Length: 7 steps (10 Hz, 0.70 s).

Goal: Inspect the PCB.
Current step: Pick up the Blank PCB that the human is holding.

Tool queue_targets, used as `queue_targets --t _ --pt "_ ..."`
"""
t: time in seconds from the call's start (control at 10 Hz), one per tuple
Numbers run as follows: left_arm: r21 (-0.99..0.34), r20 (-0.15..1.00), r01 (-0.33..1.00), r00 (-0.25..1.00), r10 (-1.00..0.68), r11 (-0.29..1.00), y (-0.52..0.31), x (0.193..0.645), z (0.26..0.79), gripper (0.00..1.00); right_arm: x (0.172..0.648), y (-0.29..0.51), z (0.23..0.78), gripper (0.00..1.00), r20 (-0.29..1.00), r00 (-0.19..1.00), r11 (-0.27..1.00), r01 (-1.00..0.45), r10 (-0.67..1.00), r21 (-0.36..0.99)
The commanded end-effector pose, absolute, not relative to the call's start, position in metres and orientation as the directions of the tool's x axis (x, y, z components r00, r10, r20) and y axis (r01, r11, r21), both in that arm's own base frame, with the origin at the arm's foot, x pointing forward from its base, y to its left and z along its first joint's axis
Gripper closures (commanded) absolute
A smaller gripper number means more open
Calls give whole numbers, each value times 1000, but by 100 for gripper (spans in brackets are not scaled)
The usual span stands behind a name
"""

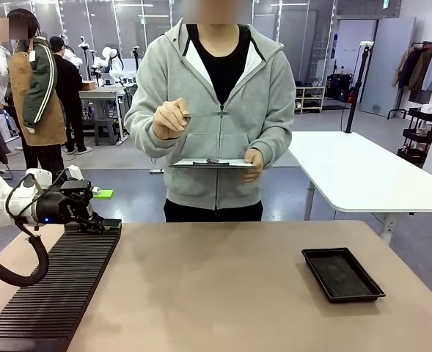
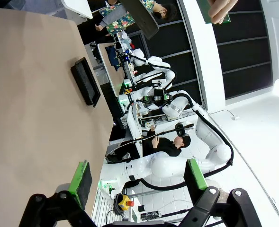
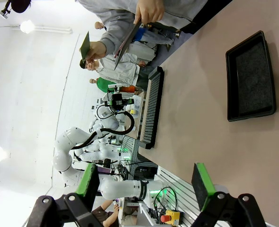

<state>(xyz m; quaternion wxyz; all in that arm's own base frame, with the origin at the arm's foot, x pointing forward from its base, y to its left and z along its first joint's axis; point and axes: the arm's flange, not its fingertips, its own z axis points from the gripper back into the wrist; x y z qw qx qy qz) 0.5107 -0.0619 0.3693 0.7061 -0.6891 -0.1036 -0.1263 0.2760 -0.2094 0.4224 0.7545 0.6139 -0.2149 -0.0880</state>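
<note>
**Where Things Sit at the Table**

The table (image 1: 216, 293) lies between the robot and a person (image 1: 219, 110), who stands at the far side. On the table, a long rack (image 1: 54, 293) lies at the left and runs from the near edge toward the person. A tray (image 1: 342, 273) lies at the right, well apart from the rack. The left gripper (image 1: 107, 208) is held level, high above the table. The person holds a clipboard (image 1: 212, 163) flat in front of the body. The PCB (image 3: 85, 46) is higher up, in the person's raised hand (image 1: 170, 119). Another table (image 1: 362, 172) stands behind, to the right.
</note>
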Motion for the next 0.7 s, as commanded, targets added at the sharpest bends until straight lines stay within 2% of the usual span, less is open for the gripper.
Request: queue_targets --t 0.0,0.1,0.3,0.5,0.6 --pt "-947 321 321 947 -29 25 -63 512 369 0 275 -209 423 0 217 892 228 -133 -397 965" --pt "-947 320 321 947 -36 19 -62 511 369 0 275 -209 423 0 217 892 228 -133 -397 965" --pt "-988 112 117 992 -50 99 -38 457 378 0 275 -209 423 0 217 892 228 -133 -397 965" --pt "-983 175 179 981 -80 40 -13 413 390 0 275 -209 423 0 217 892 228 -133 -397 965" --pt "-980 195 196 980 -44 21 5 390 395 0 275 -209 423 0 217 892 228 -133 -397 965"
